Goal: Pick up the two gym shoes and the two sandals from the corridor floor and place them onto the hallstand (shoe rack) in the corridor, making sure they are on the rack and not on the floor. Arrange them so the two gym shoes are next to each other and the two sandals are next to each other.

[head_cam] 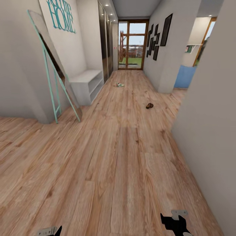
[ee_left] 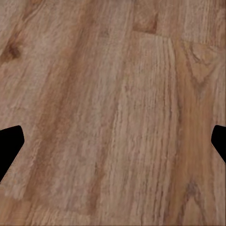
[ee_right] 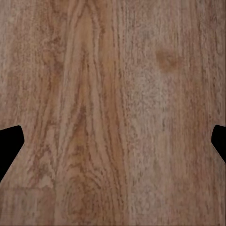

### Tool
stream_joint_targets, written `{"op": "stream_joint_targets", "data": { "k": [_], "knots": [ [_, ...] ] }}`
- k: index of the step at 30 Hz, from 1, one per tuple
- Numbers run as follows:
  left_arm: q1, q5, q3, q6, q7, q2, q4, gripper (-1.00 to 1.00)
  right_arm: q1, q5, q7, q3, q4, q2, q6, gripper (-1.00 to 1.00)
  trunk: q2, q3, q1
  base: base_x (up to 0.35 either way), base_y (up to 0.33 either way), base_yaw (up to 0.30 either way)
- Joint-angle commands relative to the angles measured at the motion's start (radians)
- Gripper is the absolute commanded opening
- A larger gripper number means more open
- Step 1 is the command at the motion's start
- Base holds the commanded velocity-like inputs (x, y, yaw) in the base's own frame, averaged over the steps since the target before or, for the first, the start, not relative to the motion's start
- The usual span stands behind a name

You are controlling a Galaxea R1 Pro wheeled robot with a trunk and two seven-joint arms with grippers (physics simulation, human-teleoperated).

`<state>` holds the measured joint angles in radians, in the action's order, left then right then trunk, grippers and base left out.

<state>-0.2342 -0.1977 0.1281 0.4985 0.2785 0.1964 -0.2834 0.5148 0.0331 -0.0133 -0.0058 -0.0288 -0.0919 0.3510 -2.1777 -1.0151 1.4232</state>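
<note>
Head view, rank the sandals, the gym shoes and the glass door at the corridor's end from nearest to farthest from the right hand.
1. The sandals, dark, on the corridor floor ahead of the right hand, toward the right wall.
2. The gym shoes, farther along, near the hallstand on the left.
3. The glass door, at the far end.

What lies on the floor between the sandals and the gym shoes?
Nothing: in the head view, only bare corridor floor separates the sandals from the gym shoes.
</note>
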Motion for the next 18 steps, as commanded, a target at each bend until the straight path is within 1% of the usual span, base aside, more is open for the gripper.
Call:
{"op": "stream_joint_targets", "data": {
  "k": [1, 18],
  "knots": [
    [-0.001, -0.009, 0.003, 0.0, 0.01, 0.0, 0.001, 1.0, 0.001, 0.003, 0.0, 0.0, 0.001, 0.0, 0.003, 1.0, 0.0, -0.001, 0.0, 0.337, 0.0, 0.0],
    [-0.001, -0.009, 0.002, 0.0, 0.01, 0.0, 0.001, 1.0, 0.001, 0.004, -0.001, 0.001, 0.001, 0.0, 0.003, 1.0, 0.0, -0.001, 0.0, 0.337, 0.0, 0.0]
  ]
}}
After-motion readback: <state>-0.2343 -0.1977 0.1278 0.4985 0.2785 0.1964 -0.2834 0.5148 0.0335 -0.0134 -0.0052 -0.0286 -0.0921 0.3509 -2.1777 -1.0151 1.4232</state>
